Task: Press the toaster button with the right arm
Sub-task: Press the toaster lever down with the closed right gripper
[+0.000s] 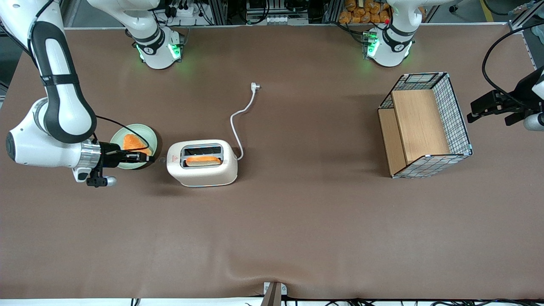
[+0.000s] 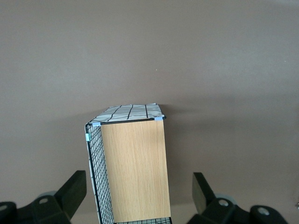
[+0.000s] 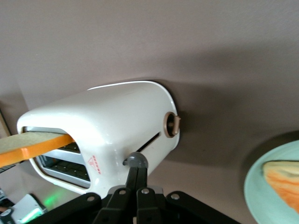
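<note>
Brown matting covers the whole table point(image 1: 272, 238), and I have the toaster point(image 1: 203, 163) standing on it toward the working arm's end, one slice of toast point(image 1: 203, 160) in the slot nearer the front camera. The gripper point(image 1: 148, 159) lies tilted above a green plate point(image 1: 149, 135) holding another slice, pointed at the toaster's narrow end. In the right wrist view the fingers point(image 3: 135, 179) are pressed together, gripping nothing, so they form one slim tip. That tip is just short of the grey button point(image 3: 135, 160) at the slot in that end. I judge the press is about to begin.
</note>
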Action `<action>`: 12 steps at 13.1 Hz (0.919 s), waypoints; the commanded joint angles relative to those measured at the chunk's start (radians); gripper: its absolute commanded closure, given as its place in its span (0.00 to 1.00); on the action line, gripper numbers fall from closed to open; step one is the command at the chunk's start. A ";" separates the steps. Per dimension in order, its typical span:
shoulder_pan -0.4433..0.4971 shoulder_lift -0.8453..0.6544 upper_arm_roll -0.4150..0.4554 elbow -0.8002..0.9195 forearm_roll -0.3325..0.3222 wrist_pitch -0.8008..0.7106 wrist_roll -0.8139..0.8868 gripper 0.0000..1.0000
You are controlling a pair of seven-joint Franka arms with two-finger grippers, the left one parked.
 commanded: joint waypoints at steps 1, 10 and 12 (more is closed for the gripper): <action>0.006 -0.008 0.003 -0.030 0.046 0.025 -0.028 1.00; 0.020 0.011 0.005 -0.035 0.062 0.043 -0.026 1.00; 0.021 0.012 0.005 -0.039 0.063 0.047 -0.026 1.00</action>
